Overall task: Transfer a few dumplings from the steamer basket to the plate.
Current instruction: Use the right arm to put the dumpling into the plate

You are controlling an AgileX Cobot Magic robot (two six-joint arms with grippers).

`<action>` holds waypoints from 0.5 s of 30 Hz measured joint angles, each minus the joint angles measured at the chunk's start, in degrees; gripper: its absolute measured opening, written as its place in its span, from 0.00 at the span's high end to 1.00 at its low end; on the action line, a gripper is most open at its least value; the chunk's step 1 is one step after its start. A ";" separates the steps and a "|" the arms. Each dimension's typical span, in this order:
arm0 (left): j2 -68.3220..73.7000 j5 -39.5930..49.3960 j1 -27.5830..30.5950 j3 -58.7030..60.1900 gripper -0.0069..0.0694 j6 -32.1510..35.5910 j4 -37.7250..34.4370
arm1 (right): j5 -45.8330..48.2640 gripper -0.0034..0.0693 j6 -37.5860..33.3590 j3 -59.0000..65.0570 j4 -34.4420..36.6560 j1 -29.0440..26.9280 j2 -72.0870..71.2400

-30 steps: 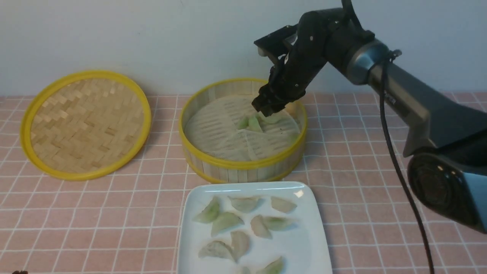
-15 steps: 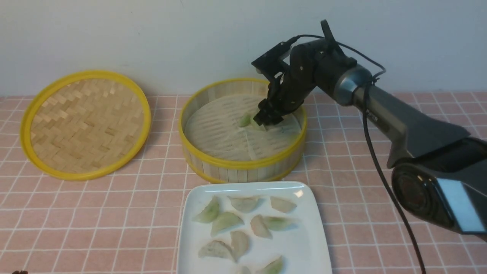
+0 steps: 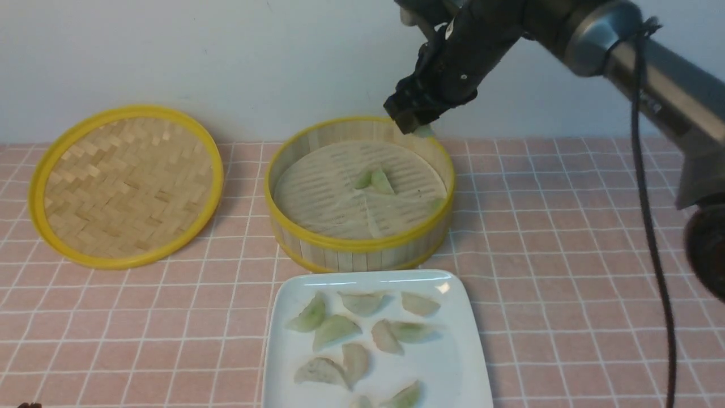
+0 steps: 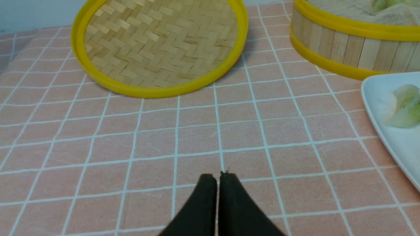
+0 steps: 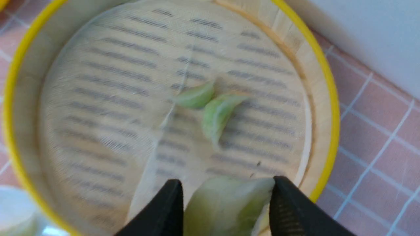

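Dumplings lie on the plate, nearest. The left gripper hangs over the table, fingers pressed together, empty. Behind the plate sits the basket — more lie inside. Above its right side, the right gripper pinches one dumpling.

Pink-tiled table w/ bamboo lid at left, steamer basket mid-back, plate just in front of basket.
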 joint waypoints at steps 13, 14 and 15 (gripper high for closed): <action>0.00 0.00 0.00 0.00 0.92 0.00 0.00 | -4.37 0.53 2.79 50.67 5.96 8.13 -17.99; 0.00 0.00 0.00 0.00 0.92 0.00 0.00 | -5.57 0.53 3.16 52.02 6.01 8.61 -17.63; 0.00 0.00 0.00 0.00 0.92 0.00 0.00 | -5.71 0.53 3.28 52.19 6.01 8.69 -17.54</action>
